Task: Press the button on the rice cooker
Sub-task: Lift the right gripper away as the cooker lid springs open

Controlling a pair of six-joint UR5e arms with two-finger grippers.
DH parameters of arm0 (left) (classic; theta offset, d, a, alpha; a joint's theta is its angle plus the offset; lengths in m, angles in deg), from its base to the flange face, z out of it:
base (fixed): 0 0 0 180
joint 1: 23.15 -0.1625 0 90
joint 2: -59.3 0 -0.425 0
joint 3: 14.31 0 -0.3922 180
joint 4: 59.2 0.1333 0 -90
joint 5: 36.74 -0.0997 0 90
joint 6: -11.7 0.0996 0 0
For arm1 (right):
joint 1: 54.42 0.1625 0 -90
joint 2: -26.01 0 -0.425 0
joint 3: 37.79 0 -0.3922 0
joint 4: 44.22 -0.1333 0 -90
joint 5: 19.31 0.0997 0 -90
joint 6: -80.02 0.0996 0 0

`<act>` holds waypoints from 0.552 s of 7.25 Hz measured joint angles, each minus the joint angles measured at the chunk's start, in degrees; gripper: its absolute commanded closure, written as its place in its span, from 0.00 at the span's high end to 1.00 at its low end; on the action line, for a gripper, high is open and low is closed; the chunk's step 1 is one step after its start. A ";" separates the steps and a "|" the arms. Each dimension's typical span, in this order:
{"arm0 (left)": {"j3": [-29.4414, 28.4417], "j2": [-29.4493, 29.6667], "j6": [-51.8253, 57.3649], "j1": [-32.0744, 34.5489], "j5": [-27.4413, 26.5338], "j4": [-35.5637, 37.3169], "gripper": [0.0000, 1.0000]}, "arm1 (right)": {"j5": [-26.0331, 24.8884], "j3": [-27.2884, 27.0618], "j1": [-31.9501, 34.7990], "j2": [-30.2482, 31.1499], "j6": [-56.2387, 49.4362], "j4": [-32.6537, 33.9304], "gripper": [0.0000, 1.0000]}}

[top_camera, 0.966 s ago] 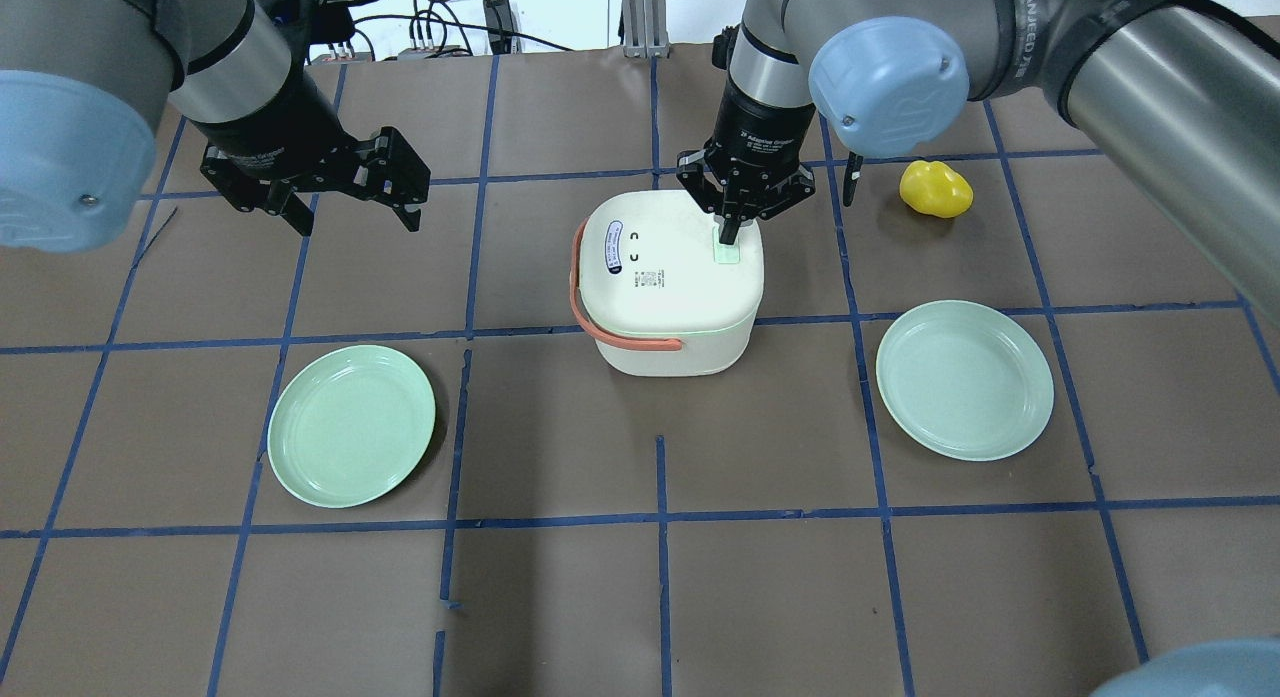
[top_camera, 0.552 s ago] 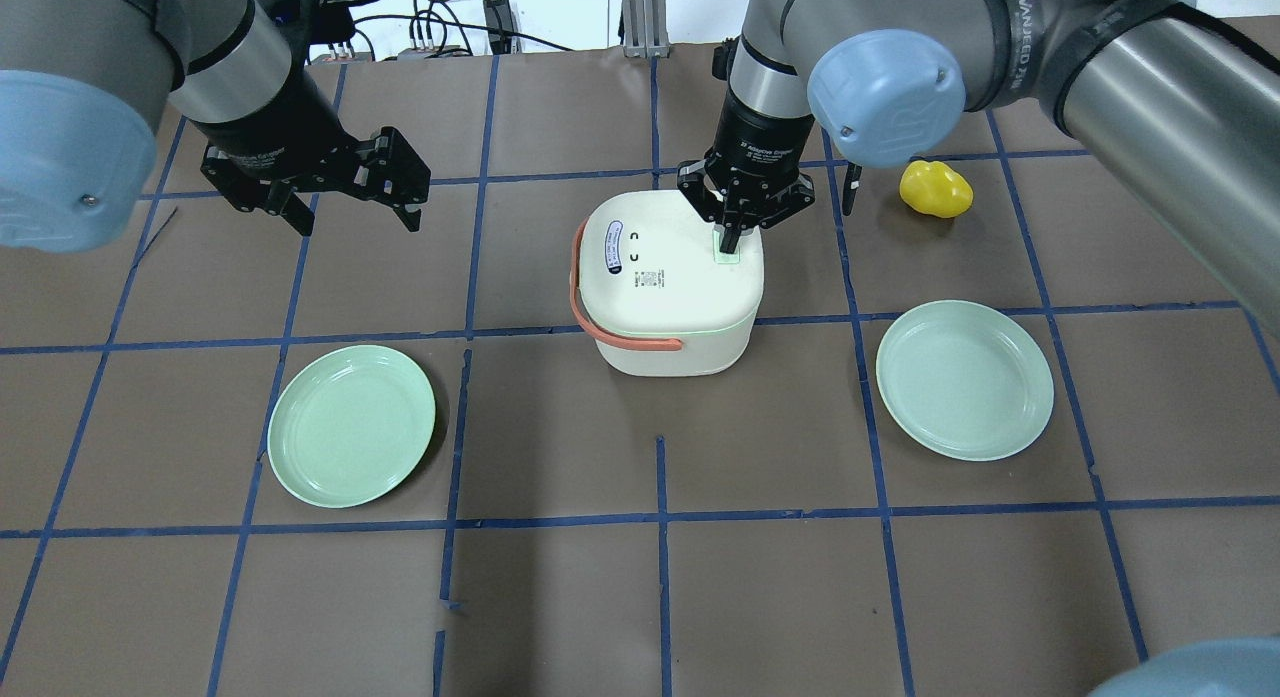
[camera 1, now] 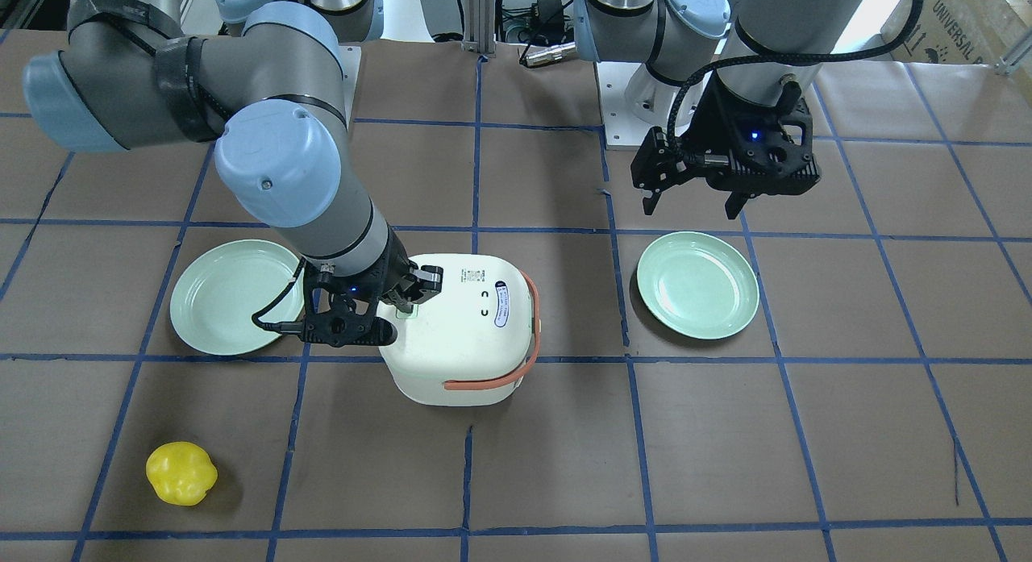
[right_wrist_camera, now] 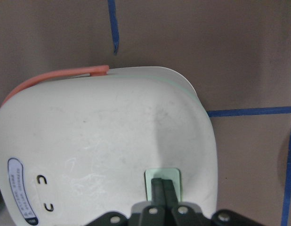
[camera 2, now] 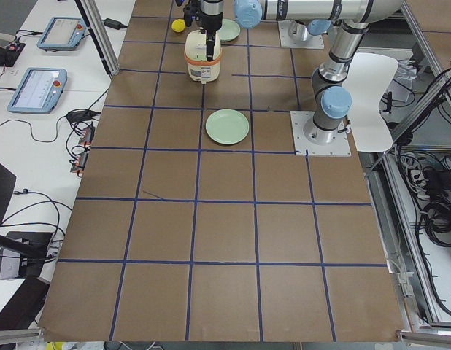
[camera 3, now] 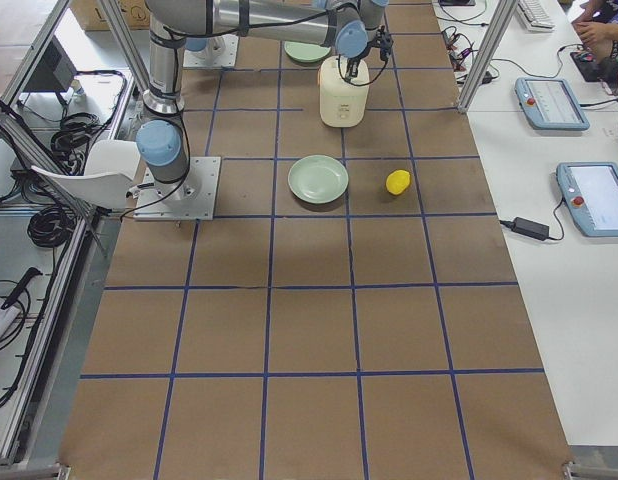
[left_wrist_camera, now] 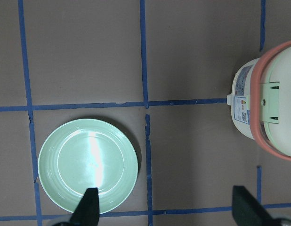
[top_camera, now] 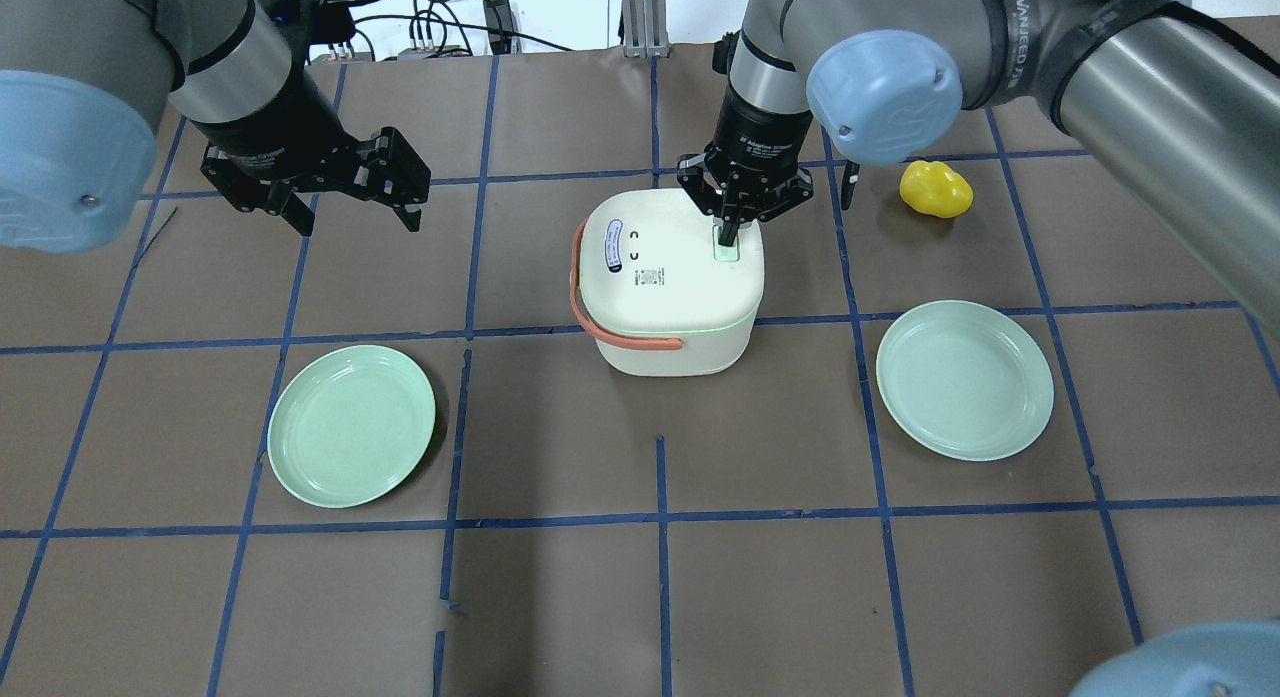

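The white rice cooker [top_camera: 670, 287] with an orange handle [top_camera: 578, 295] stands mid-table. Its pale green button [top_camera: 727, 253] is on the lid's right side. My right gripper [top_camera: 730, 235] is shut, pointing down, with its fingertips on the button. The right wrist view shows the shut fingers [right_wrist_camera: 163, 188] resting on the button [right_wrist_camera: 148, 181]. In the front-facing view the right gripper [camera 1: 401, 305] sits over the cooker's [camera 1: 463, 336] lid edge. My left gripper [top_camera: 355, 215] is open and empty, hovering far left of the cooker.
A green plate [top_camera: 351, 425] lies front left and another green plate [top_camera: 964, 379] front right. A yellow toy pepper [top_camera: 935, 188] lies just right of the right arm. Blue tape lines cross the brown table.
The right gripper's shut fingertips shifted slightly on the button, down and then back a little. The left arm has not moved.
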 measured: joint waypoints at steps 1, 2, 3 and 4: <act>0.00 0.00 0.00 0.00 -0.01 0.00 1.00 | -0.48 1.82 -0.07 0.69 0.04 -2.06 0.28; 0.00 0.00 0.00 0.00 -0.02 0.00 1.00 | -0.78 5.18 -0.10 1.53 0.09 -6.43 0.65; 0.00 -0.01 0.00 0.00 -0.01 0.00 1.00 | -2.04 9.91 -0.29 2.21 -0.06 -11.04 0.99; 0.00 0.00 0.00 0.00 0.03 0.00 1.00 | -4.71 14.39 -0.64 2.56 -0.52 -13.46 1.00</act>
